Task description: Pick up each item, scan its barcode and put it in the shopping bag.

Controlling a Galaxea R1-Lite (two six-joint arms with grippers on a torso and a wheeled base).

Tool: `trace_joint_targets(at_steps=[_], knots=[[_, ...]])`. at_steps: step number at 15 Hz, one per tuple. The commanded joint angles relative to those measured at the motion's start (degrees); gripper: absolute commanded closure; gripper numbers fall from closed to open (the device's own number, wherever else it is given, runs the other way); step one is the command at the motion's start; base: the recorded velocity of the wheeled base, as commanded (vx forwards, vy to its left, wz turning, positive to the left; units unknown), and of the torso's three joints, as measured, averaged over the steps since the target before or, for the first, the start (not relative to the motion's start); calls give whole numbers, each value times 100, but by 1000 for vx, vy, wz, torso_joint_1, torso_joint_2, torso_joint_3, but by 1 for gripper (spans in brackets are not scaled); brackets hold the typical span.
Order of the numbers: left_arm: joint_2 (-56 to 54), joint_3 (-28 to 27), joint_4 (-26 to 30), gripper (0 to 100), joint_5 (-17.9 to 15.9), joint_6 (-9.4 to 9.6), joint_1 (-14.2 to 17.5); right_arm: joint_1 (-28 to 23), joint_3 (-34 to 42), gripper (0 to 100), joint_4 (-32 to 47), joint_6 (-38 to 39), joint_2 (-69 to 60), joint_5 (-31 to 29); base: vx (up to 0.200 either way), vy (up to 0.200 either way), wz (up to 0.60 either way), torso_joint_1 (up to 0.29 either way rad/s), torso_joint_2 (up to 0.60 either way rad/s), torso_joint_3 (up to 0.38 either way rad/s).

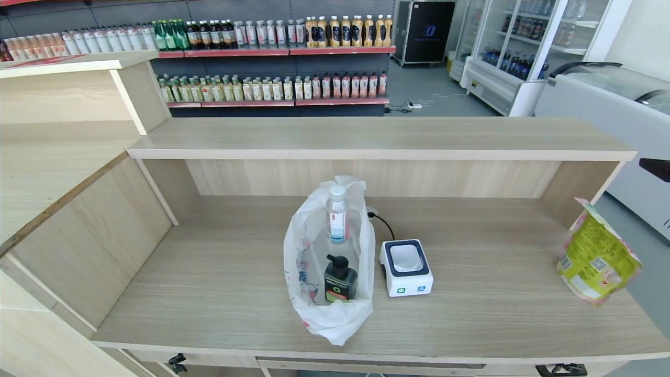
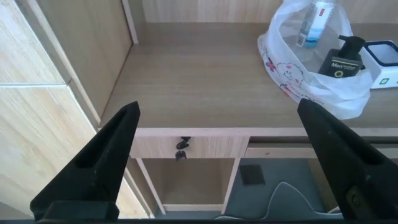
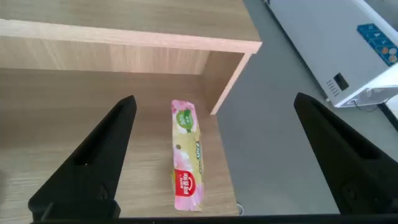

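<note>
Pouch [image 3: 186,155] of snacks, pink and green, stands on its edge some way ahead of the right end effector [image 3: 213,99]. That end effector is wide open and holds nothing. Its two black fingers [image 3: 93,168] do not touch the pouch. In the head view the pouch [image 1: 596,259] stands at the far right end of the worktop [image 1: 235,283], close to the side wall and the edge, and it leans a little.

The left end effector [image 2: 219,104] is wide open too, and it has nothing in it. It hangs in front of the left part of the worktop [image 2: 199,81], above a drawer with a small lock [image 2: 181,149].

The white shopping bag [image 1: 309,262] stands open in the middle of the worktop. Inside it, at the back, a clear bottle [image 1: 337,214] with a white cap stands upright. A black pump bottle [image 1: 340,280] stands in front of it, also in the bag. From the left wrist the bag [image 2: 286,68] shows both bottles inside.

Just beside the bag, on its right, sits the white scanner [image 1: 405,267] with a dark frame around its window. A black cable [image 1: 384,222] runs from it to the back wall.

Behind the worktop are red shelves [image 1: 272,89] with rows of drinks, a glass fridge [image 1: 523,47] and a white freezer [image 1: 602,99].
</note>
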Motion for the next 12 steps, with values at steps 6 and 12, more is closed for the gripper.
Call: trace_joint_targets(at_steps=[6,12], knots=[[6,0,0,0,1,-1,-5,-792,52,0,1128,-126,1046,226,0,0,0,0,0,0],[6,0,0,0,1,-1,-5,-695,-361,0,1233,-82,1512,235,0,0,0,0,0,0]])
